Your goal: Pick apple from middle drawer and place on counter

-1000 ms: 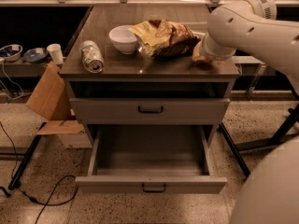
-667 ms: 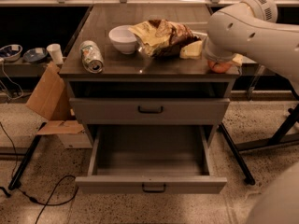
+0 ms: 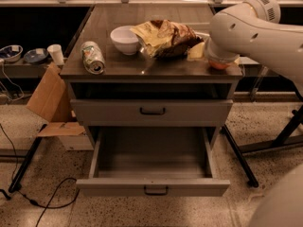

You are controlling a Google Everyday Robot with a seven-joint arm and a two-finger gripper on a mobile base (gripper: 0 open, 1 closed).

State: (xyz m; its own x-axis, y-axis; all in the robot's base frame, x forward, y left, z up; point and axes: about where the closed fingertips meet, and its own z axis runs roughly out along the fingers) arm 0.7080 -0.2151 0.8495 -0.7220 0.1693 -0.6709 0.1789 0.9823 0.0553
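Observation:
The middle drawer (image 3: 152,187) is pulled out at the bottom of the cabinet, and nothing shows inside it. The apple (image 3: 219,65) shows as a small red-orange sliver on the right front corner of the counter (image 3: 118,65). My white arm reaches in from the right and covers most of the apple. My gripper (image 3: 218,58) is at the end of the arm, right over the apple, and the wrist hides most of it.
On the counter are a white bowl (image 3: 124,39), a crumpled snack bag (image 3: 163,37) and a can (image 3: 92,57) lying on its side. The upper drawer (image 3: 151,111) is shut. A cardboard box (image 3: 47,96) and cables lie at the left.
My arm's wrist is still at the counter's right front corner. The red-orange apple now shows under it.

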